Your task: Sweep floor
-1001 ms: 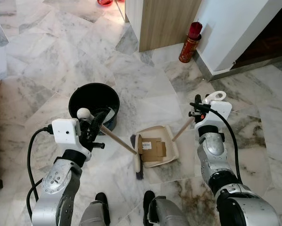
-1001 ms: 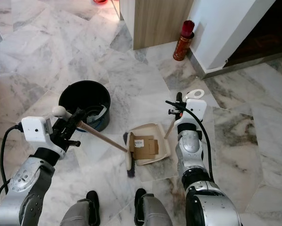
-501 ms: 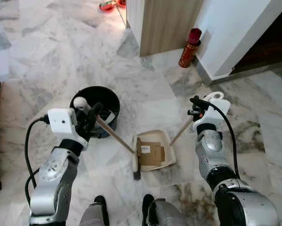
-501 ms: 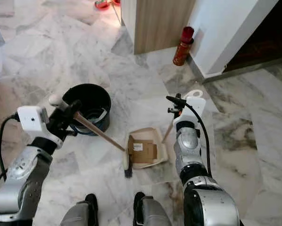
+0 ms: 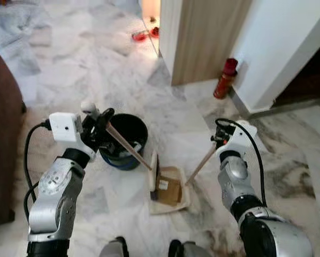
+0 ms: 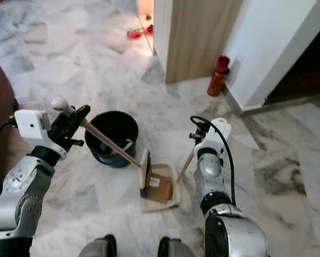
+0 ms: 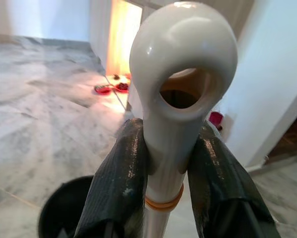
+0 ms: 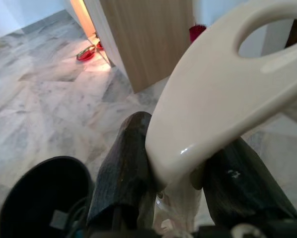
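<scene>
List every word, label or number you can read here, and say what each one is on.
No text is readable.
White label on the cardboard in the dustpan: too small and blurred to read.
Red can by the wall: no legible print.
Bucket: a pale scrap inside, nothing readable.

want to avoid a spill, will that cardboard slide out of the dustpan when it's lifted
Probably light and stiff: the flat cardboard lies loose in the smooth dustpan, so it may slide if the pan tips forward. The brush head stands at the pan's mouth and could hold it in.
</scene>
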Controlling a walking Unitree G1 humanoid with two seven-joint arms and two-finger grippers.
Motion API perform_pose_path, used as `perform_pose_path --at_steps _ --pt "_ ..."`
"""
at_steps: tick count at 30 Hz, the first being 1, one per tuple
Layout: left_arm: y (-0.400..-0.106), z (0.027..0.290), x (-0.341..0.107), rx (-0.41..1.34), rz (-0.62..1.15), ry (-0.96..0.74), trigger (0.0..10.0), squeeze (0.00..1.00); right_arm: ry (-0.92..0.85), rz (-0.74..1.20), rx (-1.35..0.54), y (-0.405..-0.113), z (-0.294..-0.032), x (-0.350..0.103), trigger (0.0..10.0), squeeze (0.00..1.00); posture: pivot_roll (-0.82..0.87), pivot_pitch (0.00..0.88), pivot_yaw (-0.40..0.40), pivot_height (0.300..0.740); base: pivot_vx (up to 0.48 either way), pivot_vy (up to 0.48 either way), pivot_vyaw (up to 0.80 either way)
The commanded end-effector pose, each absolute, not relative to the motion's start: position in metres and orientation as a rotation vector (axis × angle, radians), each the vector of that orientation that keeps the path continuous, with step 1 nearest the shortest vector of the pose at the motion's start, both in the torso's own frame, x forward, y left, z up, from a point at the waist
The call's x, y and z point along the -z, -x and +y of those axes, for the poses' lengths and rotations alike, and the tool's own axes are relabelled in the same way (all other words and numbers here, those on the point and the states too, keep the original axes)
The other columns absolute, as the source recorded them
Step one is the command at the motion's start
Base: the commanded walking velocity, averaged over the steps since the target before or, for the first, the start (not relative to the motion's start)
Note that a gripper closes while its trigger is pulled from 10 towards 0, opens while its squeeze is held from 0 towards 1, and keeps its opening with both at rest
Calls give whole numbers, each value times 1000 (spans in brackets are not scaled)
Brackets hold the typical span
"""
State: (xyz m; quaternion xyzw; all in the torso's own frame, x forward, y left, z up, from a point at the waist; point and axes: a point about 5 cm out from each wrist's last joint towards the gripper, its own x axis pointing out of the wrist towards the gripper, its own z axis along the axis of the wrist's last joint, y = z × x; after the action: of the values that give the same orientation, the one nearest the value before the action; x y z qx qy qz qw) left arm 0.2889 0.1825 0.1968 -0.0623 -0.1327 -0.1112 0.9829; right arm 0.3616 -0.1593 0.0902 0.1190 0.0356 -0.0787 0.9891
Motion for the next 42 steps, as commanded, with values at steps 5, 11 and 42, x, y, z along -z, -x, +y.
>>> perform_pose_path --at_steps 5,11,42 --pt "-293 180 -223 274 -362 91 10000 0 -324 130 197 -355 -157 -76 10000 0 256 67 19 740 0 0 0" --pt "-295 171 -248 352 -402 74 10000 0 -301 128 221 -354 -164 -76 10000 0 258 42 35 740 0 0 0" --pt "-231 175 -261 602 -97 -137 10000 0 -197 118 217 -356 -170 -80 10000 0 345 56 70 740 0 0 0"
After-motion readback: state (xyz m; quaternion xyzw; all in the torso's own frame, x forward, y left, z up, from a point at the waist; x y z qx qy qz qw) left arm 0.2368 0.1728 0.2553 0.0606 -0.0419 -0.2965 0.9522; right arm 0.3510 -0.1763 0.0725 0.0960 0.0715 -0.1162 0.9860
